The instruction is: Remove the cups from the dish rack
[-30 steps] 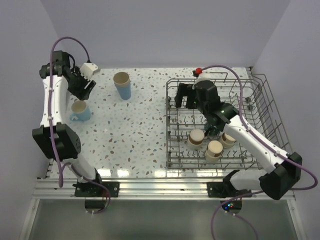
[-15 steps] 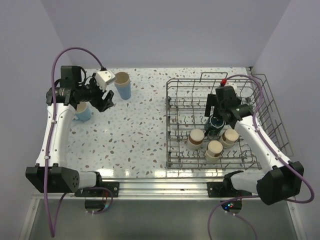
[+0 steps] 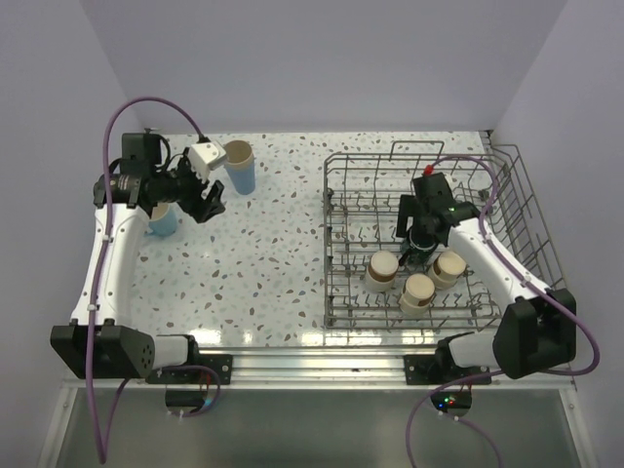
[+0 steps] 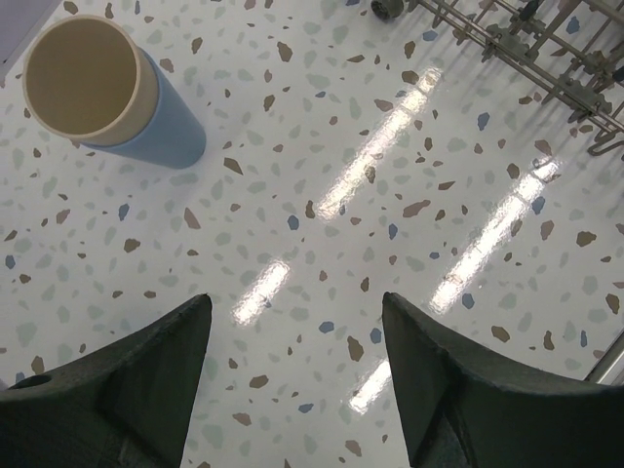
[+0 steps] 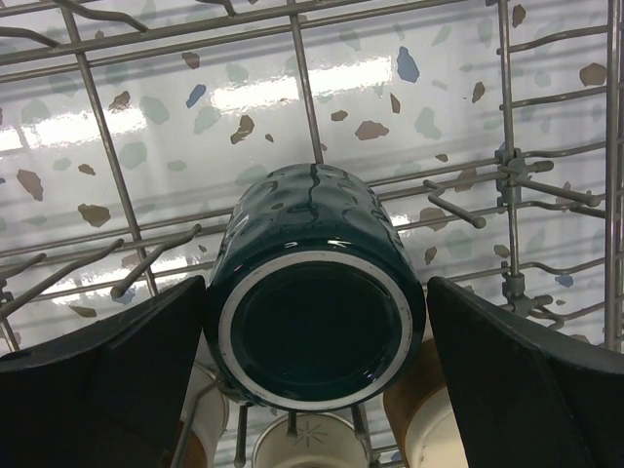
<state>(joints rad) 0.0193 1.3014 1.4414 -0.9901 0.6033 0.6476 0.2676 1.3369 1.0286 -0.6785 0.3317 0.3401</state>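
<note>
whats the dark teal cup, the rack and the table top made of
Dark teal cup: probably glazed ceramic; glossy rippled wall, pale foot ring. Dish rack: thin grey metal wire, possibly coated; dull sheen. Table top: glossy speckled terrazzo look with sharp light streaks; stone or laminate, cannot tell.

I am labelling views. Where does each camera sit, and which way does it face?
Top external: above and behind, looking down on the table; left arm and right arm show.
Left wrist: on the left arm, facing down at the light blue tumbler; left tool at bottom.
Right wrist: over the dish rack, facing the dark teal mug; right tool flanks it.
Shared: the tumbler, in top and left wrist views.
</note>
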